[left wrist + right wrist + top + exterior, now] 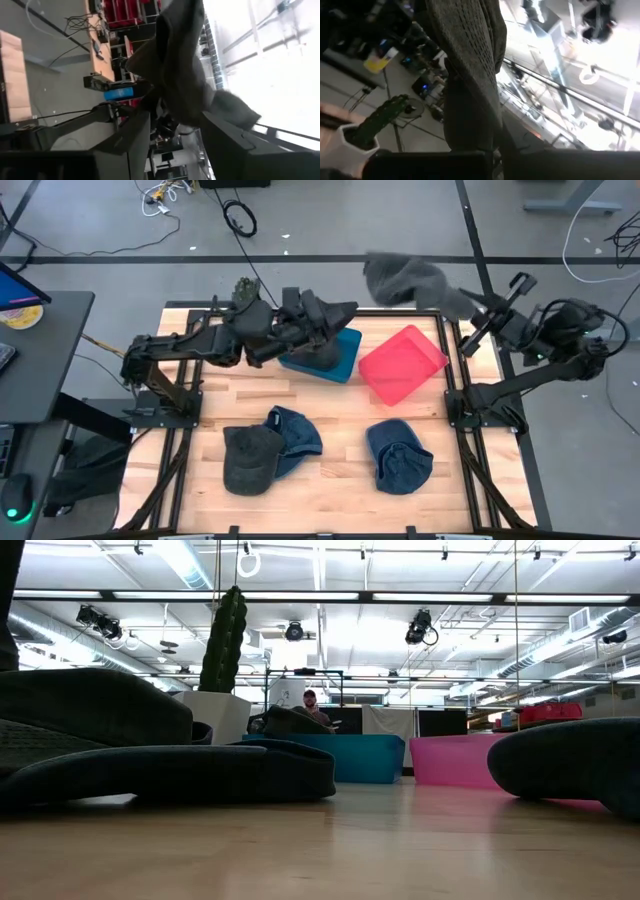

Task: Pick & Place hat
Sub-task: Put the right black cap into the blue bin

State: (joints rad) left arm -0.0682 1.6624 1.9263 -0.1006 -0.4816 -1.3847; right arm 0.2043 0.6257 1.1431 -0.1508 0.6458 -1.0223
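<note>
Overhead, the right gripper (478,308) is pressed together on a grey hat (405,280), held aloft past the table's far edge, probably for carrying; the left gripper (345,311) hangs spread above the blue bin (345,360), which holds a dark hat; the pink bin (402,363) looks bare; three hats lie on the table (330,490).

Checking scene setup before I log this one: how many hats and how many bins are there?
Hats: 5. Three on the table at; one in the blue bin; one held in the air.
Bins: 2. Blue, pink.
Total: 7
</note>
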